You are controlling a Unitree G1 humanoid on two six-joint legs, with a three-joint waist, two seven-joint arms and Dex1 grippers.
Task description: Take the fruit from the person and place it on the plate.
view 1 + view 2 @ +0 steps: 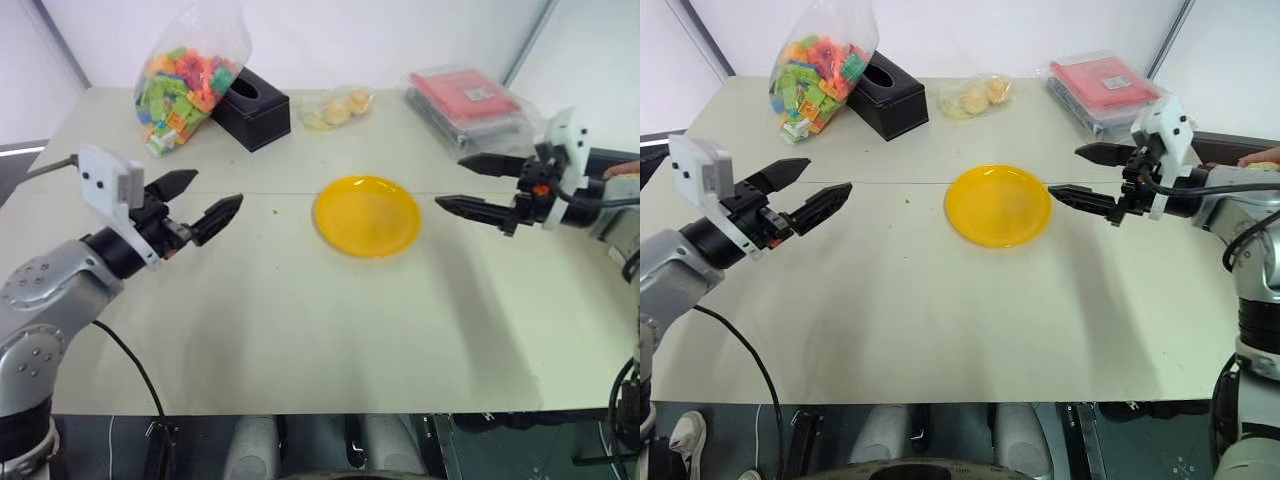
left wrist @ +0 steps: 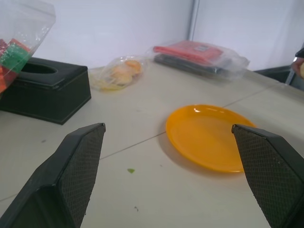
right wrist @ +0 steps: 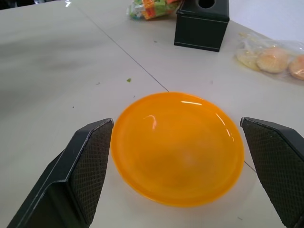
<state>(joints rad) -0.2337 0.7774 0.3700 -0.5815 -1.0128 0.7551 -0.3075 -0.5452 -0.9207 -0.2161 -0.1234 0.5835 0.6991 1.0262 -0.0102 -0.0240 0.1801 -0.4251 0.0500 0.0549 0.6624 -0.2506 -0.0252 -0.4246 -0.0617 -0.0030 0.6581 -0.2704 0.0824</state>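
Yellow plate [image 1: 367, 215] lies mid-worktop [image 1: 300, 330], bare surface around it; left hand [image 1: 205, 200] and right hand [image 1: 470, 185] flank it, both spread wide.

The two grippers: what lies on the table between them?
The plate, empty, lies between the left gripper and right gripper in the eye views.

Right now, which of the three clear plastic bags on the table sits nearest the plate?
The small bag of yellowish fruits, just behind the plate; the toy-brick bag and red-packet bag lie farther out.

Pale table [image 1: 300, 330], yellow plate [image 1: 367, 215] mid-table, black box [image 1: 250, 108], bag of coloured bricks [image 1: 185, 75], bagged fruits [image 1: 337, 107], red packet [image 1: 470, 100]
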